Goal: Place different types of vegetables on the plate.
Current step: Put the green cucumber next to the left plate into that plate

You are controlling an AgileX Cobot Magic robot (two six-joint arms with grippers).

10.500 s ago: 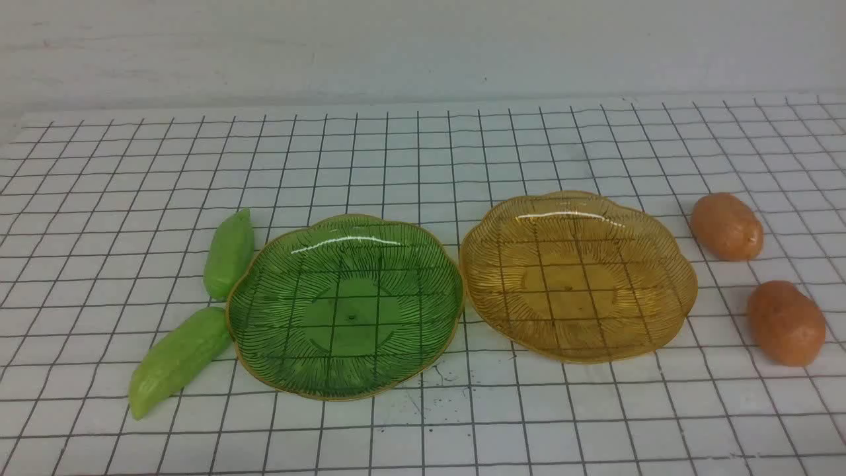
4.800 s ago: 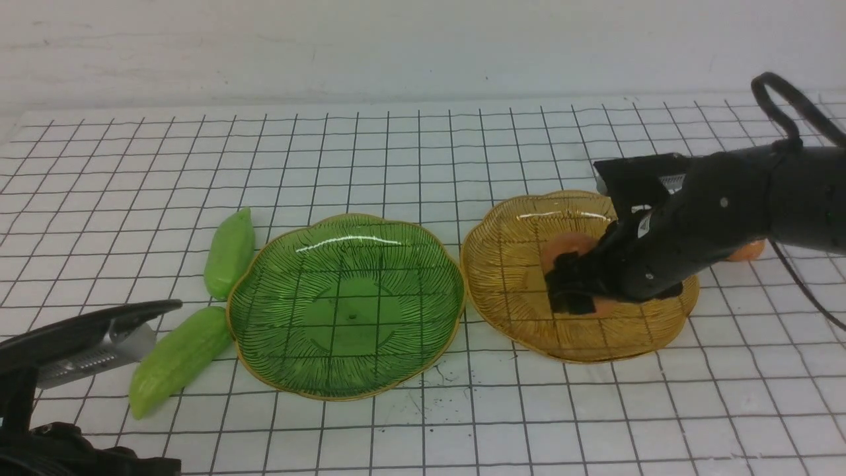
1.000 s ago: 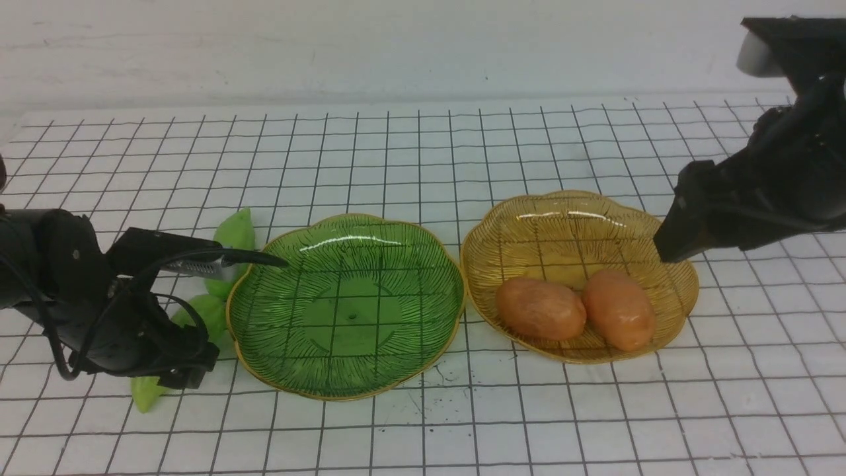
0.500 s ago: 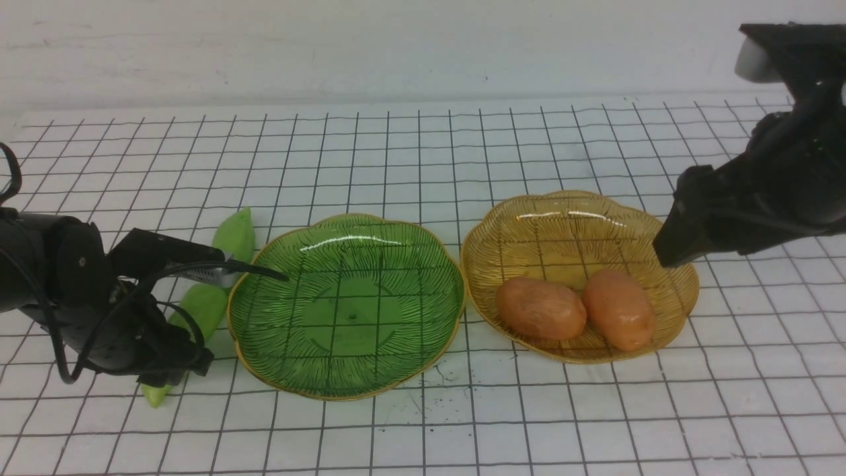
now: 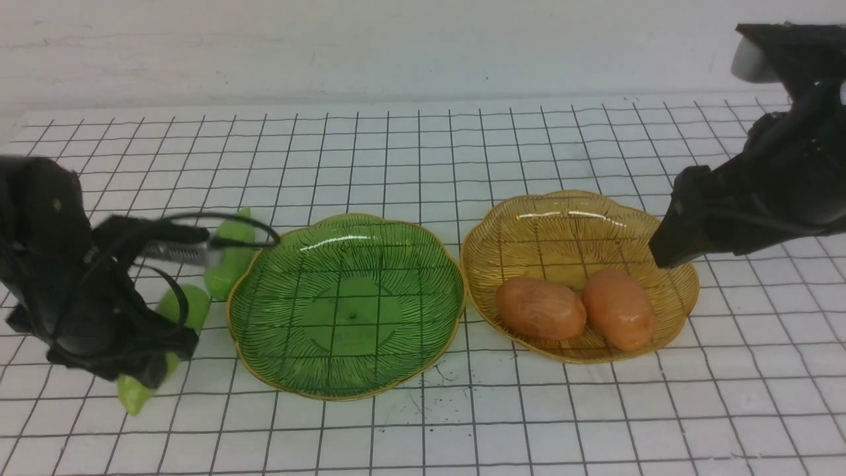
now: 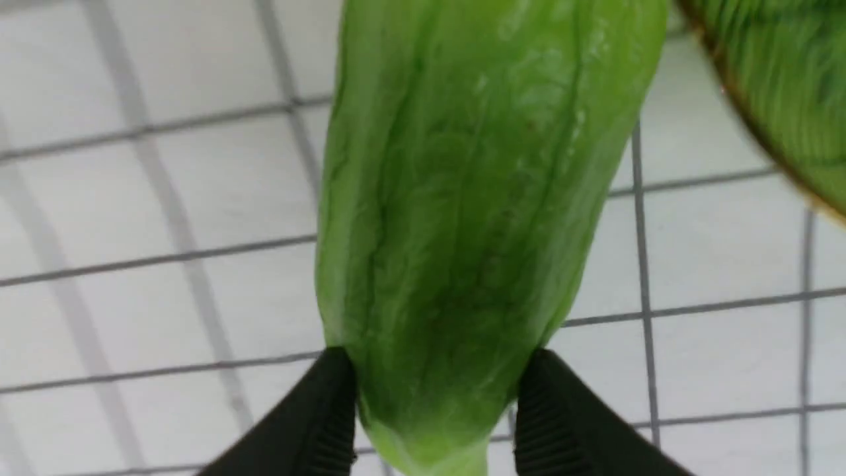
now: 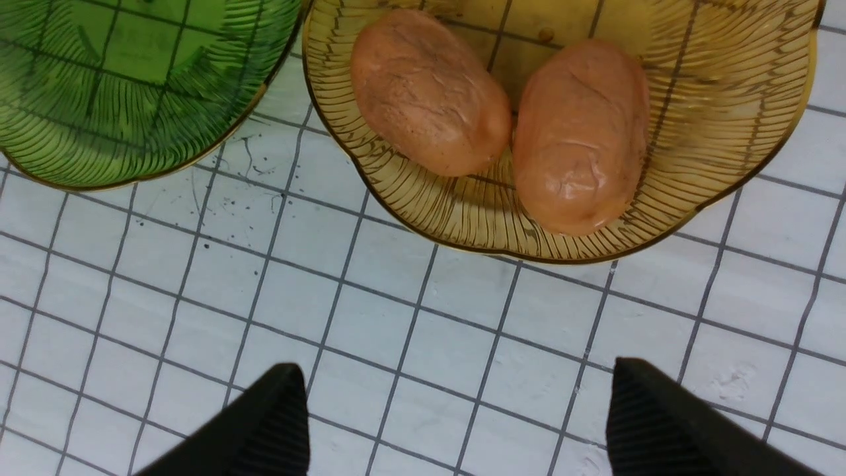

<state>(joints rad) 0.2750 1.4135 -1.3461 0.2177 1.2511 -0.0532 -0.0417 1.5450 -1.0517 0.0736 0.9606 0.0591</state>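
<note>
The left tool (image 6: 436,403) is clamped on the narrow end of one cucumber (image 6: 462,198), a finger pressing each side! Its long axis runs slantwise: the near tip pokes out toward the robot's left and the far end aims at the green plate (image 5: 344,344), just left of its rim. Whether it is off the counter (image 5: 423,165), I cannot tell. The second cucumber (image 5: 228,268) lies just beyond, pointing away from the robot. Two cucumbers, two potatoes, two plates. One potato (image 5: 540,308) and the other potato (image 5: 619,309) lie touching in the amber plate (image 5: 575,205). The right tool (image 7: 459,387) hangs by that plate's right rim, jaws wide apart, gripping nothing.
</note>
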